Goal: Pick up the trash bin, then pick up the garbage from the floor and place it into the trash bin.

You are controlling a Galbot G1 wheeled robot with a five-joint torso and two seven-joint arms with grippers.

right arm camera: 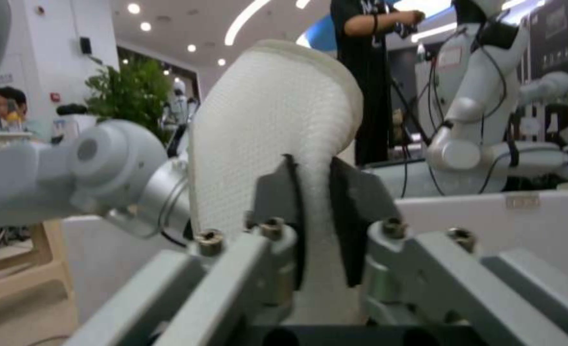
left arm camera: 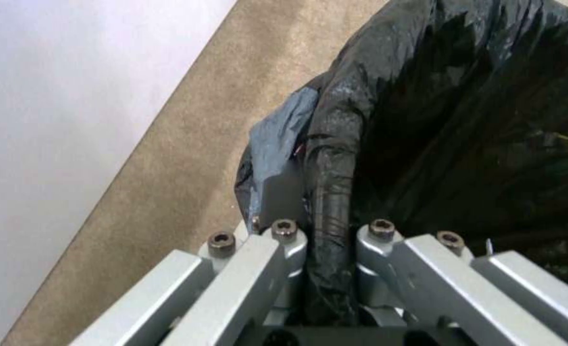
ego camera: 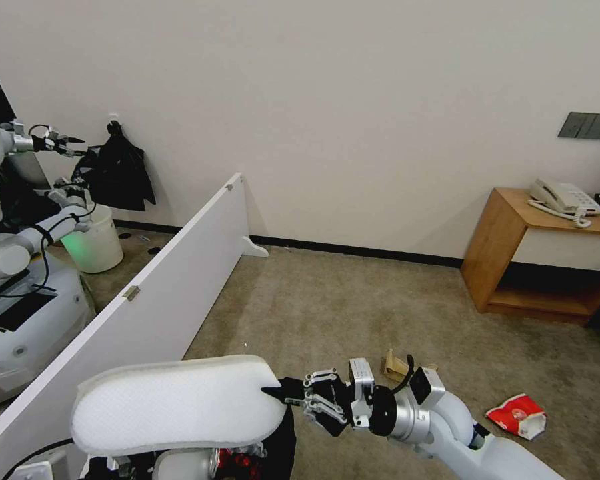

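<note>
No brand, label or writing can be read on any of the things.

The right gripper (ego camera: 283,395) is pinched on the end of 1 flat white slipper (ego camera: 173,403), its 2 dark pads (right arm camera: 354,218) pressed against either face of the sole. The slipper is oblong with rounded ends, its surface a fine waffle-textured fabric with a thicker foam rim, and it is held level above the trash bin (ego camera: 273,443), whose crinkly black bag shows just under the slipper at the bottom edge of the head view. Something red and shiny lies inside the bin.

The left gripper (left arm camera: 329,269) is clamped on the bin's rim, with a thick fold of glossy black plastic squeezed between its 2 metal fingers (left arm camera: 284,240); the bag's dark hollow opens beyond them, over beige carpet.

Farther out on the carpet, a folded brown cardboard piece (ego camera: 395,366) lies just behind the right wrist, and a crushed red-and-white wrapper (ego camera: 517,415) lies to the right of the arm. A white partition board (ego camera: 173,280) stands on the left, and a wooden side table (ego camera: 513,247) with a telephone (ego camera: 561,197) on it stands against the wall on the right.
</note>
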